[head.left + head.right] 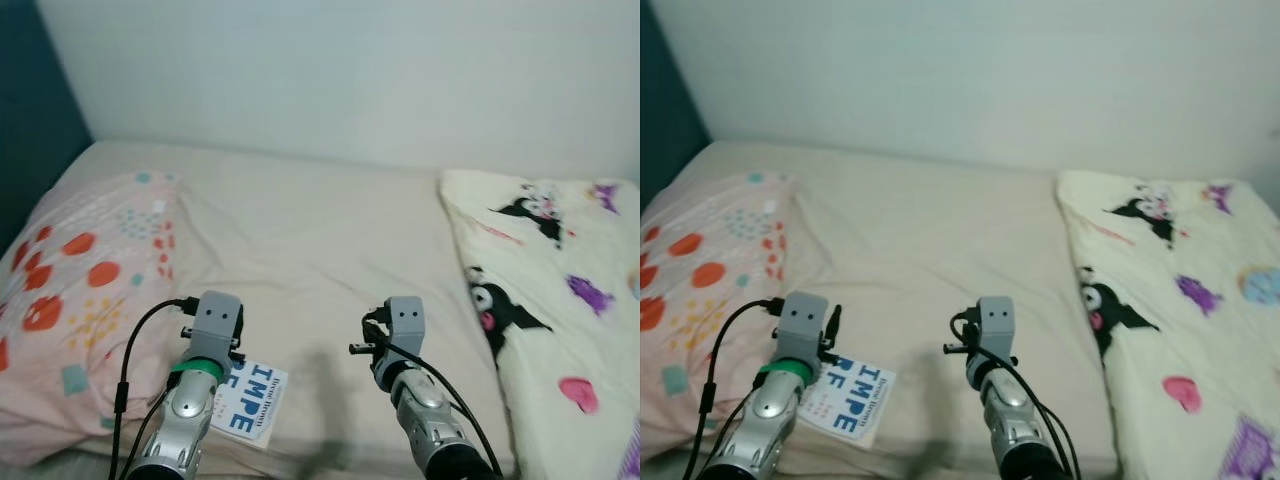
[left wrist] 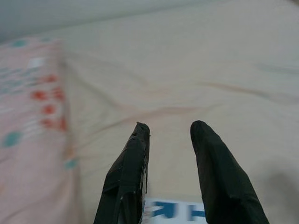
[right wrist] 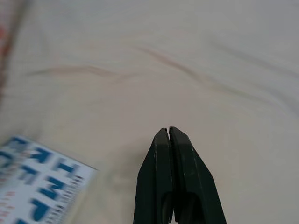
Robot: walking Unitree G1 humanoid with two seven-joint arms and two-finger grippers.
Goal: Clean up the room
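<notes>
A pale pink pillow with red and teal spots (image 1: 80, 300) lies at the left of the bed with the beige sheet (image 1: 310, 240). Just beside it, at the near edge, rests a white booklet with large blue letters (image 1: 250, 402), the left gripper (image 2: 169, 128) hovering over it with fingers parted and empty. The right gripper (image 3: 168, 129) hangs over bare sheet, fingers pressed together, holding nothing; a cream blanket printed with black cartoon figures (image 1: 560, 320) covers the right side.

Pale wall (image 1: 330, 70) behind the bed, dark teal panel (image 1: 30, 120) at its left
</notes>
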